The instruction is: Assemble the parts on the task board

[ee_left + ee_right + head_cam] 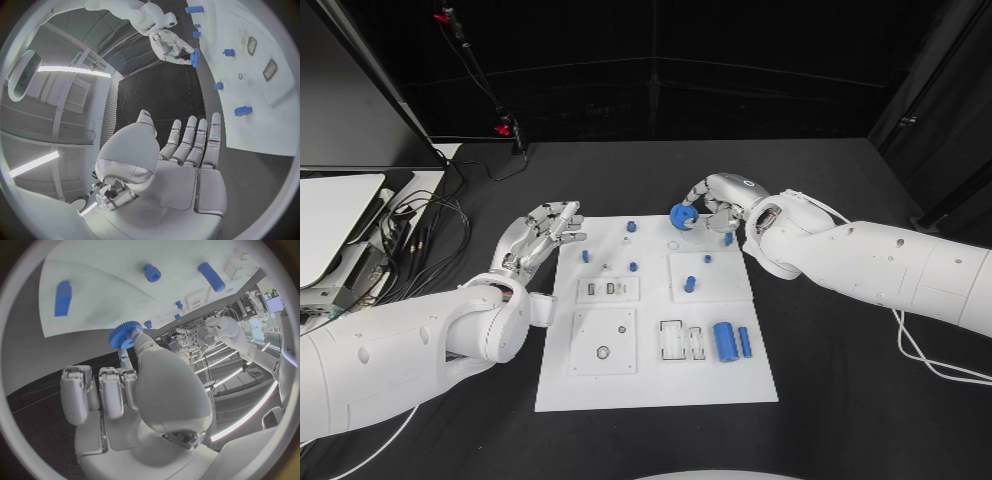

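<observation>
Over task board (733,385) far edge | right hand (715,205) fingers clamp gear (682,216) | left hand (542,235) fingers apart

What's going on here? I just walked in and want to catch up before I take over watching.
The robot is assembling small blue parts on the white task board. Its right hand holds a blue gear above the board's far edge. Its left hand is open, fingers straight, at the board's left edge, holding nothing. A large blue cylinder and several small blue pegs sit on the board.
</observation>
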Controlling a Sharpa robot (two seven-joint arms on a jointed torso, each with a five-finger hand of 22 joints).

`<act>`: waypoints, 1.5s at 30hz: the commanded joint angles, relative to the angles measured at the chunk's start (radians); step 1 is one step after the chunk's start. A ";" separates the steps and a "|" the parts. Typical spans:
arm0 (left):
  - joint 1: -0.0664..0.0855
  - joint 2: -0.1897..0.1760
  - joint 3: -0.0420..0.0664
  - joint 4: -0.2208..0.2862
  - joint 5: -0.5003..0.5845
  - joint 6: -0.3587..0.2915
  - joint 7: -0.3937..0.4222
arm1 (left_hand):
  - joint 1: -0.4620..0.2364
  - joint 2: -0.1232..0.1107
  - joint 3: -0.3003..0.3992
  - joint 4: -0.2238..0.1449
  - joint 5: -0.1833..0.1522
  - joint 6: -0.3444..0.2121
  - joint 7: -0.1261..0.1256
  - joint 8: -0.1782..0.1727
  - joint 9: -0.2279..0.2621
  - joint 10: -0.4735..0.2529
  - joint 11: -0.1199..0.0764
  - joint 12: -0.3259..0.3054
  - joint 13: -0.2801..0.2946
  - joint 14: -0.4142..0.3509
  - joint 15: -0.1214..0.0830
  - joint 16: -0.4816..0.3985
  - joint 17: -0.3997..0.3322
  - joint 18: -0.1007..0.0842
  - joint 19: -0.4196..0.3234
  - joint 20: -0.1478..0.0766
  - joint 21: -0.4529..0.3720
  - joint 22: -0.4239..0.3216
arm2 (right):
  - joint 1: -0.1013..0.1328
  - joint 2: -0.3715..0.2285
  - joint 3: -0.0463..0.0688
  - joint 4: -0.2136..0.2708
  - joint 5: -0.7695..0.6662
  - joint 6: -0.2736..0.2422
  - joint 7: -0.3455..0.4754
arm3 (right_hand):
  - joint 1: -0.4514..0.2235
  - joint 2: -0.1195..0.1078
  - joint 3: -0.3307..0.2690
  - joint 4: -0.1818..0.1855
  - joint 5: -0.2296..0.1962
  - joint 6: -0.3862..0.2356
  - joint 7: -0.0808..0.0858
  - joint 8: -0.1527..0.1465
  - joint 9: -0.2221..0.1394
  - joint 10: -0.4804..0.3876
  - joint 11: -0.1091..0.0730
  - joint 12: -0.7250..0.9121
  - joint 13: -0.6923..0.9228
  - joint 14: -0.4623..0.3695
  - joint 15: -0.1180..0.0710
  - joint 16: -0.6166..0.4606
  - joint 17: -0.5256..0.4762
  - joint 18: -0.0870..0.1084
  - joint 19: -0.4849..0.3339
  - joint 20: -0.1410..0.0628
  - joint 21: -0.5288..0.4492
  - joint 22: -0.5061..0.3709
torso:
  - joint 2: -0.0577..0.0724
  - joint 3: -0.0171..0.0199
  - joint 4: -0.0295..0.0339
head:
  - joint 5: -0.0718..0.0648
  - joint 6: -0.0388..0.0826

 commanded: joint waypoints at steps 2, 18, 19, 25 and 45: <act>0.002 0.001 0.001 0.002 -0.006 0.006 0.155 | 0.010 0.002 0.005 -0.001 0.007 0.000 0.149 -0.003 0.000 0.000 -0.002 -0.001 0.001 -0.003 0.006 -0.003 0.000 0.008 -0.006 0.000 0.006 -0.002 | 0.009 0.009 0.002 0.029 0.044 -0.033 0.028 | 0.001 -0.005 0.007 -0.007 0.007 0.068 -0.023 -0.010 0.002 0.108 0.008 0.003 0.263 0.108 0.007 0.002 0.263 -0.007 0.108 0.007 0.003 0.263 | 0.000 -0.0005 -0.0015 | 0.008 0.003; 0.002 0.008 0.001 0.003 -0.006 0.008 0.157 | 0.011 0.002 0.005 -0.001 0.008 0.001 0.149 -0.003 0.000 0.000 -0.002 -0.001 0.001 -0.003 0.006 -0.003 0.000 0.008 -0.006 0.000 0.006 -0.002 | 0.012 0.123 0.002 0.027 0.013 0.060 0.010 | 0.005 -0.005 0.010 -0.010 0.008 0.066 -0.022 -0.020 0.000 0.108 0.008 0.003 0.263 0.108 0.009 0.002 0.263 -0.007 0.108 0.009 0.003 0.263 | 0.000 -0.0002 0.0021 | 0.050 -0.004; 0.002 0.008 0.001 0.003 -0.006 0.008 0.157 | 0.011 0.002 0.005 -0.001 0.008 0.001 0.149 -0.003 0.000 0.000 -0.002 -0.001 0.001 -0.003 0.006 -0.003 0.000 0.008 -0.006 0.000 0.006 -0.002 | 0.012 0.129 0.002 0.023 0.010 0.063 0.008 | 0.005 -0.005 0.011 -0.011 0.008 0.066 -0.022 -0.021 0.000 0.108 0.008 0.003 0.263 0.108 0.009 0.002 0.263 -0.007 0.108 0.010 0.003 0.263 | 0.000 -0.0001 0.0013 | 0.051 -0.004; 0.002 0.009 0.001 0.005 -0.006 0.008 0.157 | 0.011 0.002 0.005 -0.001 0.008 0.001 0.149 -0.003 0.000 0.000 -0.002 -0.001 0.001 -0.003 0.006 -0.003 0.000 0.008 -0.006 0.000 0.006 -0.002 | 0.012 0.165 0.002 -0.018 -0.008 0.086 -0.001 | 0.005 -0.005 0.011 -0.011 0.008 0.065 -0.022 -0.024 -0.001 0.108 0.008 0.003 0.263 0.108 0.010 0.002 0.263 -0.007 0.108 0.010 0.003 0.263 | 0.000 -0.0001 -0.0005 | 0.055 -0.006; 0.002 0.011 0.001 0.005 -0.006 0.007 0.158 | 0.012 0.001 0.004 0.000 0.010 0.002 0.149 -0.002 0.001 0.000 -0.002 -0.001 0.001 -0.003 0.006 -0.004 0.000 0.008 -0.006 0.000 0.006 -0.002 | 0.008 0.230 0.002 -0.102 -0.037 0.138 -0.018 | 0.001 -0.005 0.012 -0.011 0.003 0.064 -0.022 -0.034 -0.001 0.108 0.009 0.003 0.263 0.108 0.011 0.002 0.263 -0.007 0.108 0.012 0.003 0.263 | 0.000 0.0008 -0.0028 | 0.063 -0.012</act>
